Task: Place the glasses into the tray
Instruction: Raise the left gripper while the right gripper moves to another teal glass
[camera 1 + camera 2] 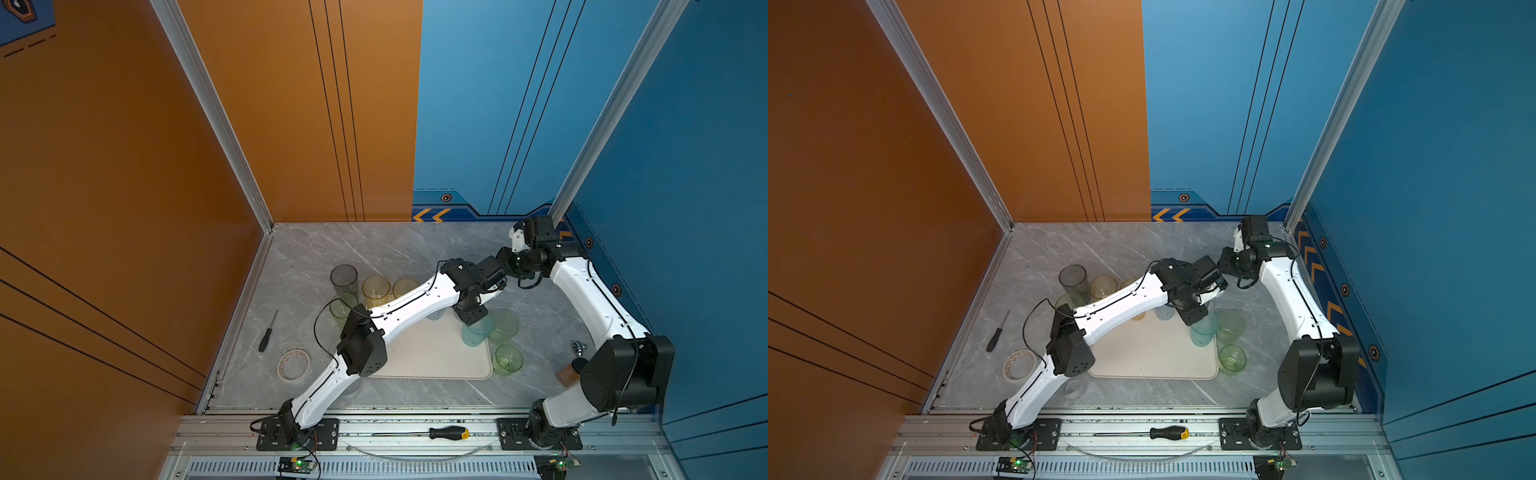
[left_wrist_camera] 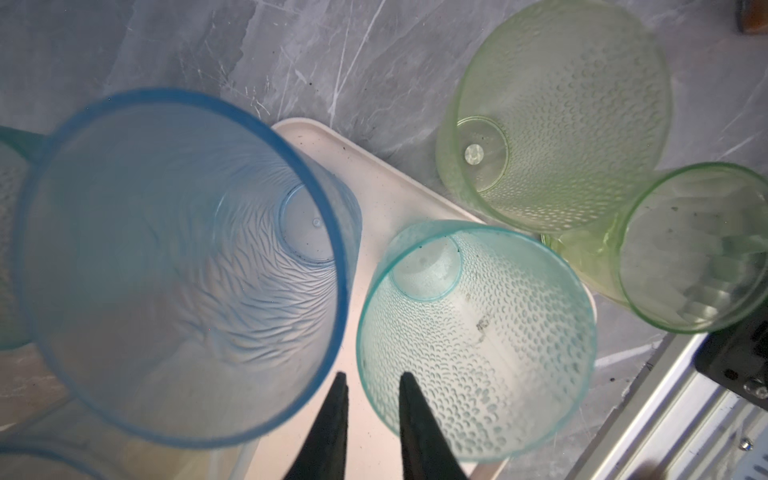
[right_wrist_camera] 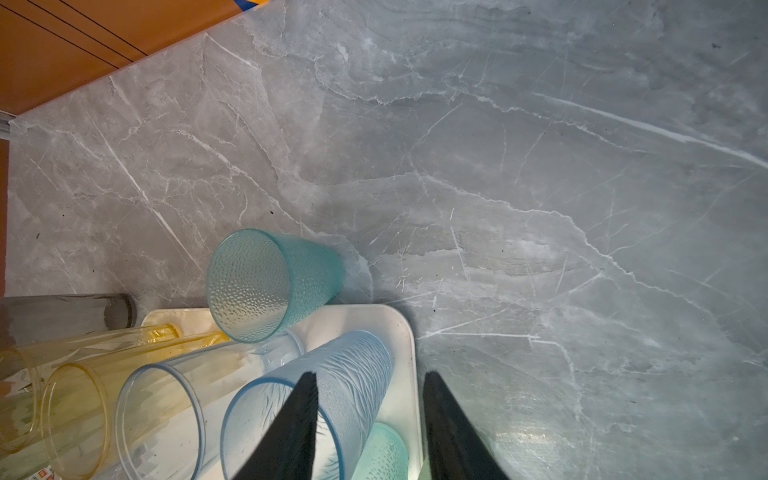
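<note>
The tray is cream-white, the table grey marble veined white; the blue glass shows wavy ribs, the teal glass and green glass dimples; other glasses are yellow and smoky grey

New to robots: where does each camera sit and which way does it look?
Top views: high in front, looking down on the table; left arm and right arm show.
Left wrist: on the left arm, looking down past the left hand at the blue glass, teal glass and tray.
Right wrist: on the right arm, looking down past the right hand at the table.
Shared: both wrist views show the blue glass.
</note>
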